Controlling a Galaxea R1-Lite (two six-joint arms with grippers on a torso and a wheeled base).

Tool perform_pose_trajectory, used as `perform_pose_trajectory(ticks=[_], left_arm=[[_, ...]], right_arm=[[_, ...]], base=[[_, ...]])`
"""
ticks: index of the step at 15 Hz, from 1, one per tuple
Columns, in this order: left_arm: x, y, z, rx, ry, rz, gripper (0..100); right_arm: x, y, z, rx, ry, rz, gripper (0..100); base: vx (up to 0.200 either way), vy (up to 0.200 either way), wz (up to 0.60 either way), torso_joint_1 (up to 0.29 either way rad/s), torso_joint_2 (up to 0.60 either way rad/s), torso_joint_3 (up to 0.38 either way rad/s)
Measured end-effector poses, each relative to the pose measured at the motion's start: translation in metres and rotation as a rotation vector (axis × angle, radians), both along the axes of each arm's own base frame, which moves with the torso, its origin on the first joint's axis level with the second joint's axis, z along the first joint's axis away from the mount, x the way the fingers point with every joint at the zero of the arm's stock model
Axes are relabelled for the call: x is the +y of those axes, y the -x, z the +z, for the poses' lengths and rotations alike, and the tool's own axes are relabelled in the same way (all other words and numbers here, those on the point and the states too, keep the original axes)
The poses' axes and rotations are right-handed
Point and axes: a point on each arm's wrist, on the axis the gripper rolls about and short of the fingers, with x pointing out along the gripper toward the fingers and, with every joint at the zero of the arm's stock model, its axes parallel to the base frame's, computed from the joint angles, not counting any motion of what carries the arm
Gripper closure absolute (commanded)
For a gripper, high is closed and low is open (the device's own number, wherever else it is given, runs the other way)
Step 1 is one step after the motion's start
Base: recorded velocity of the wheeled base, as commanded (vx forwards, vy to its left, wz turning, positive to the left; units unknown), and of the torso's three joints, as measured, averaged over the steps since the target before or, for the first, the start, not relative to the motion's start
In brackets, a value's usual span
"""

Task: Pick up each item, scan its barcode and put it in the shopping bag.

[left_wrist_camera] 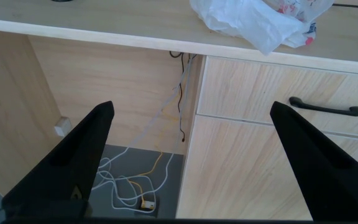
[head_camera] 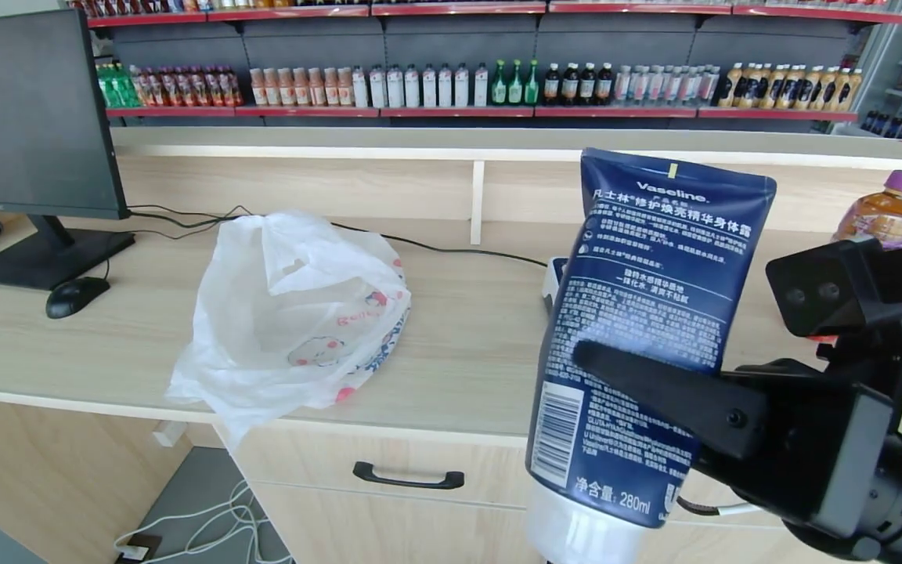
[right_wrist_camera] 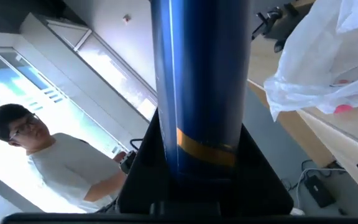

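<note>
- My right gripper (head_camera: 604, 362) pinches a dark blue lotion tube (head_camera: 654, 274) across its lower half. One black finger lies over the printed face, the other is hidden behind it.
- I hold the tube in the air in front of the counter (head_camera: 459, 345), on my right side. It stands nearly upright with the white cap downward, and the barcode (head_camera: 555, 423) at its lower edge faces my head camera.
- The white plastic shopping bag (head_camera: 294, 313) sits slumped and open-mouthed on the counter, well apart from the tube, one corner spilling over the front edge.
- My left gripper (left_wrist_camera: 192, 107) hangs below the counter edge, fingers (left_wrist_camera: 79, 155) spread wide and empty, facing the cabinet's left edge and the open space with cables.
- A purple-capped bottle (head_camera: 882, 211) stands far right on the counter; a monitor (head_camera: 28, 117) and mouse (head_camera: 75, 296) sit far left.
</note>
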Motion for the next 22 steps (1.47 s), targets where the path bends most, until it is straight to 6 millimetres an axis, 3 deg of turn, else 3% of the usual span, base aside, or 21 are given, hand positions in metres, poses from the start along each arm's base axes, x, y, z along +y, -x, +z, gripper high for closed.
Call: perform_pose_trajectory(ticks=[5, 8, 13, 16, 18, 22], left_arm=[[0.0, 0.0, 0.0, 0.0, 0.0, 0.0, 0], [0.0, 0.0, 0.0, 0.0, 0.0, 0.0, 0], [0.0, 0.0, 0.0, 0.0, 0.0, 0.0, 0], [0.0, 0.0, 0.0, 0.0, 0.0, 0.0, 0], [0.0, 0.0, 0.0, 0.0, 0.0, 0.0, 0], [0.0, 0.0, 0.0, 0.0, 0.0, 0.0, 0]], right_arm=[[-0.018, 0.016, -0.003, 0.064, -0.013, 0.016, 100], [-0.022, 0.011, 0.0, 0.048, -0.022, -0.015, 100], [-0.026, -0.027, 0.016, -0.139, -0.009, -0.181, 100], [-0.025, -0.052, 0.027, -0.43, 0.08, -0.235, 100], [-0.027, -0.073, 0.021, -0.6, 0.173, -0.317, 100], [-0.041, -0.113, 0.005, -0.748, 0.332, -0.542, 100]], base=[[0.0, 0.0, 0.0, 0.0, 0.0, 0.0], [0.0, 0.0, 0.0, 0.0, 0.0, 0.0], [0.0, 0.0, 0.0, 0.0, 0.0, 0.0], [0.0, 0.0, 0.0, 0.0, 0.0, 0.0], [0.0, 0.0, 0.0, 0.0, 0.0, 0.0], [0.0, 0.0, 0.0, 0.0, 0.0, 0.0]])
